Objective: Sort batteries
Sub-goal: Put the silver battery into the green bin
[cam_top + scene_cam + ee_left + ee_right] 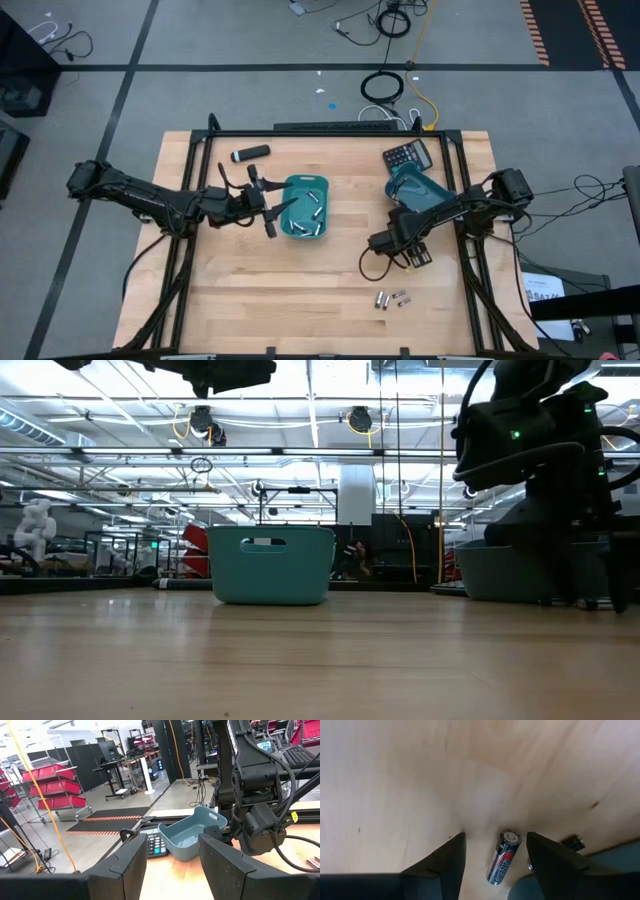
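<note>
Right gripper (492, 855) low over worktop (395, 780), fingers wide.
A battery (503, 856) lies between them, untouched. Left gripper (172, 857) open beside bin (305, 207) holding batteries (309, 215).

Between the left hand's (172, 865) spread dark fingers, a tilted teal plastic bin (192, 832) touches a dark calculator (154, 844) on the wooden worktop (172, 880).

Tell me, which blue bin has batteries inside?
The teal bin mid-table, beside the left gripper, holds several batteries. The other bin, tilted by the calculator, looks empty.
</note>
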### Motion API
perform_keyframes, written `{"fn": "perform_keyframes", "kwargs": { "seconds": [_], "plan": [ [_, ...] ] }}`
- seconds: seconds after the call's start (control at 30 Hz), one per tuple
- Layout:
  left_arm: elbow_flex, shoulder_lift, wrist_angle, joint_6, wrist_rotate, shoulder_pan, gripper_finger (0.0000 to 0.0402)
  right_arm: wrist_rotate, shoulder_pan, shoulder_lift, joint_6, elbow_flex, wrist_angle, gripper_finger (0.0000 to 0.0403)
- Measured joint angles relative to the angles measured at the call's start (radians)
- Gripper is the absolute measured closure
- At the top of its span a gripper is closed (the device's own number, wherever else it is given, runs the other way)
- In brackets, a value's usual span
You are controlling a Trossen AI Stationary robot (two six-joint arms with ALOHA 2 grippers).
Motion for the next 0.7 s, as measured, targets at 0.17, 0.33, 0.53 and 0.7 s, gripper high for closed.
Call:
{"fn": "perform_keyframes", "kwargs": {
  "seconds": [0.17,0.33,0.53,0.7],
  "plan": [
    [0.0,0.0,-0.001,0.0,0.0,0.0,0.0215,0.005,0.0,0.0,-0.025,0.0,0.005,0.023],
    [0.0,0.0,-0.004,0.0,0.0,-0.003,0.0215,0.008,-0.003,0.0,-0.03,0.0,0.006,0.0274],
    [0.0,0.0,-0.003,0.0,0.0,-0.004,0.0215,0.002,-0.004,0.0,0.096,0.0,0.004,0.0296],
    [0.0,0.0,-0.001,0.002,0.0,-0.004,0.0215,-0.016,-0.003,-0.001,0.12,0.0,-0.021,0.0278]
  ]
}}
